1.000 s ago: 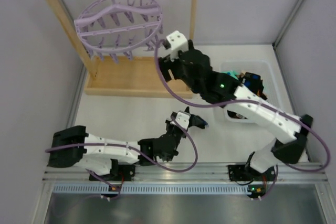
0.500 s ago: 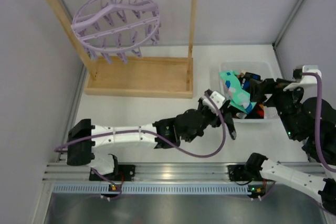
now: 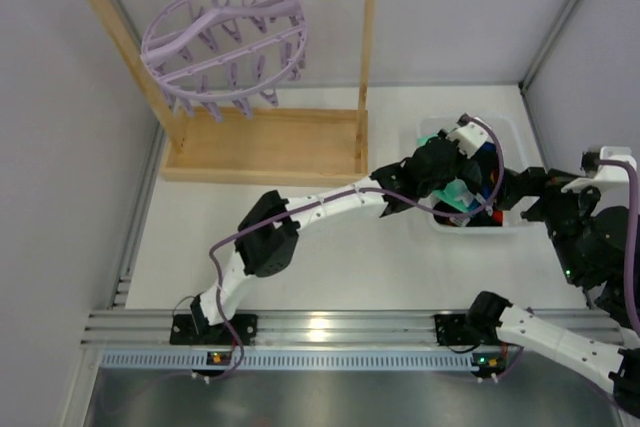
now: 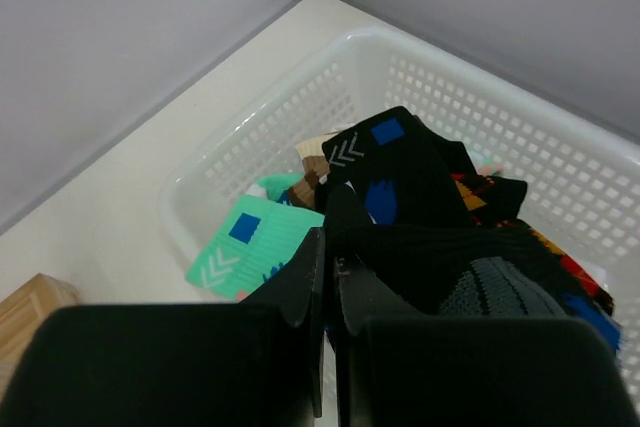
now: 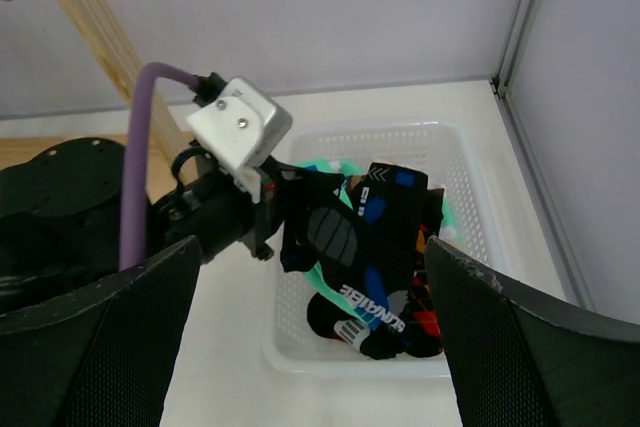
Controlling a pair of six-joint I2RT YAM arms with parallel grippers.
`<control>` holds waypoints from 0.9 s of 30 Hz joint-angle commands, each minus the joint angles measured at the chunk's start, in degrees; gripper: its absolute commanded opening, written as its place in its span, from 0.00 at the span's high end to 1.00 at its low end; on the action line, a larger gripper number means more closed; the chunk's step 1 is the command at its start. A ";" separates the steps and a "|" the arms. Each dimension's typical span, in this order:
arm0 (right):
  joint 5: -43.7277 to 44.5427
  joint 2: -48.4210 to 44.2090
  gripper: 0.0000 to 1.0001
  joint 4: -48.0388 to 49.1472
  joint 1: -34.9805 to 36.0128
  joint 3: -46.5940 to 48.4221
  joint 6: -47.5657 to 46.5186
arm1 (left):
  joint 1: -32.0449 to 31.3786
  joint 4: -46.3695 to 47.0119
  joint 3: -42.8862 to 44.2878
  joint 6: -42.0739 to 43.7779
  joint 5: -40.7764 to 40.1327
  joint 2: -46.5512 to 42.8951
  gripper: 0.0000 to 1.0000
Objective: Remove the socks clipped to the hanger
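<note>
Fingers of the left gripper (image 4: pixel 326 247) are pinched together on a black sock (image 5: pixel 330 232) (grey patch on it), which hangs just past the tips, over the white basket (image 4: pixel 330 97). Below that claw lie more socks (image 4: pixel 420 177), a teal-and-white sock (image 4: pixel 250 242) nearest. The right gripper (image 5: pixel 312 241) gapes wide, holding nothing, facing the basket. The hanger (image 3: pixel 225 42) hangs on the wooden rack (image 3: pixel 260 147), well apart from both claws.

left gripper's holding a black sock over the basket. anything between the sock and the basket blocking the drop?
Nothing visible. The black sock hangs from the left gripper over the white basket, only the piled socks beneath it. The open right gripper is off to the side, apart from the sock.
</note>
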 commanded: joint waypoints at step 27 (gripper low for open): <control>-6.07 -2.51 0.12 -0.28 -0.33 -6.99 3.18 | 2.24 -6.24 20.22 -9.63 16.11 16.63 0.63</control>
